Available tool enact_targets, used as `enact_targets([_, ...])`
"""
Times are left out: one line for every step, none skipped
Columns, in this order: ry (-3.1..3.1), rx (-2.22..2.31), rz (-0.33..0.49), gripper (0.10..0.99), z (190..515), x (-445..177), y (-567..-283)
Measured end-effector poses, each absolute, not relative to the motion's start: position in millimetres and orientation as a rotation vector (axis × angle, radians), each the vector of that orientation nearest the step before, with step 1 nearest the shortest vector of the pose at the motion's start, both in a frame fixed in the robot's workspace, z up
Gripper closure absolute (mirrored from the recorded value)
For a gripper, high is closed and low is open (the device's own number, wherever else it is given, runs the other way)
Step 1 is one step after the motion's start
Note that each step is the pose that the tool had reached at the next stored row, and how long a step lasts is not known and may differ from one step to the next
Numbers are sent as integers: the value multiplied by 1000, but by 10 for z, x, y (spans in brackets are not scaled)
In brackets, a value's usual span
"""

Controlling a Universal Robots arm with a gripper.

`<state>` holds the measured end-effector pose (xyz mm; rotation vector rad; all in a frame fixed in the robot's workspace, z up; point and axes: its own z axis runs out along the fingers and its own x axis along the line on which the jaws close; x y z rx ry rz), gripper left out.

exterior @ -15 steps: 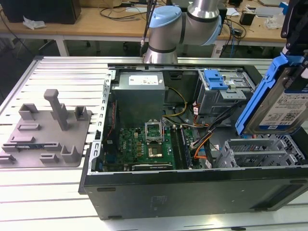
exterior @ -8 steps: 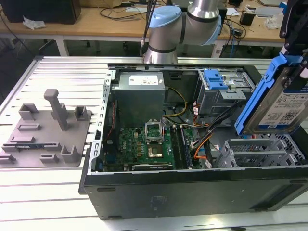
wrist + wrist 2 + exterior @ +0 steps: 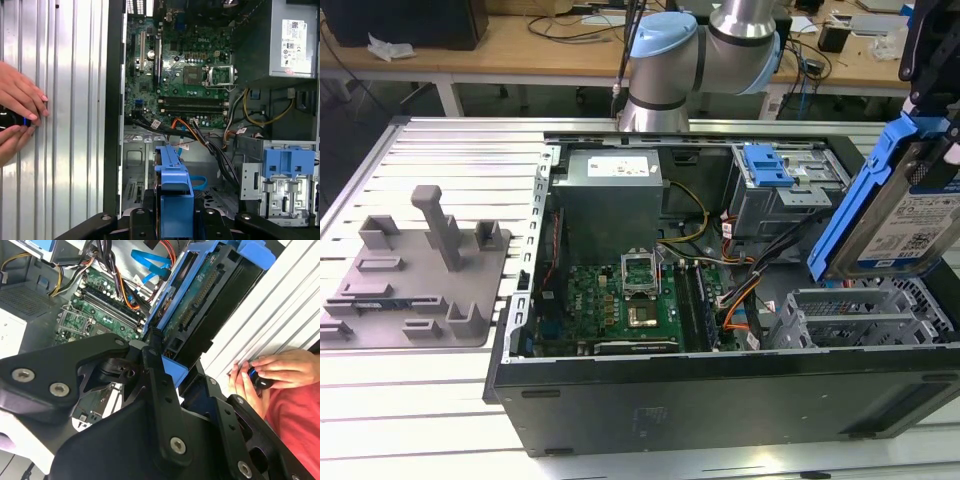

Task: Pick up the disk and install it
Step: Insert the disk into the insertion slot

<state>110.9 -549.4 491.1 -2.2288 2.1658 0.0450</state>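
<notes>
The disk [image 3: 905, 215], a silver drive with a white-and-blue label in a bright blue carrier, hangs tilted above the open computer case [image 3: 720, 385] at the exterior view's right. My gripper [image 3: 932, 110] comes down from above and is half open around it. Both wrist views show the blue carrier between the black fingers: the disk [image 3: 174, 192] edge-on in the gripper [image 3: 174, 215], and the disk [image 3: 200, 305] seen from its connector side in the gripper [image 3: 182, 375]. A metal drive bay [image 3: 860, 312] lies just below the disk.
Inside the case are a green motherboard [image 3: 620, 300], a grey power supply box [image 3: 613, 195], loose cables [image 3: 740, 285] and a drive cage with a blue latch [image 3: 767, 165]. A grey fixture [image 3: 420, 270] stands on the slatted table. A person's hands [image 3: 17, 117] rest beside the case.
</notes>
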Motion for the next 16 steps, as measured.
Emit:
enact_targets([2166,-2229,45,718,4907,1109,-5494])
enact_targets([2166,-2229,45,718,4904,1110,-5494])
enact_targets([2166,-2229,45,718,4901,1110,-5494])
enact_targets([2166,-2228,45,718,4893,1110,-5494])
enact_targets([2167,-2227,45,718,4887,1109,-5494])
enact_targets([2168,-2226,45,718,4884,1110,-5494])
enact_targets([2170,-2225,45,718,4881,1110,-5494])
enact_targets([2176,-2219,45,718,4876,1110,-5494])
enact_targets([2180,-2215,45,718,4872,1110,-5494])
enact_targets([2182,-2212,45,718,4869,1110,-5494])
enact_targets([2185,-2210,44,718,4866,1110,-5494])
enact_targets([2186,-2208,44,718,4864,1110,-5494])
enact_targets([2188,-2207,44,718,4860,1109,-5494])
enact_targets([2188,-2206,44,718,4856,1109,-5494])
enact_targets([2189,-2206,44,718,4852,1110,-5494])
enact_targets([2189,-2205,44,718,4848,1110,-5494])
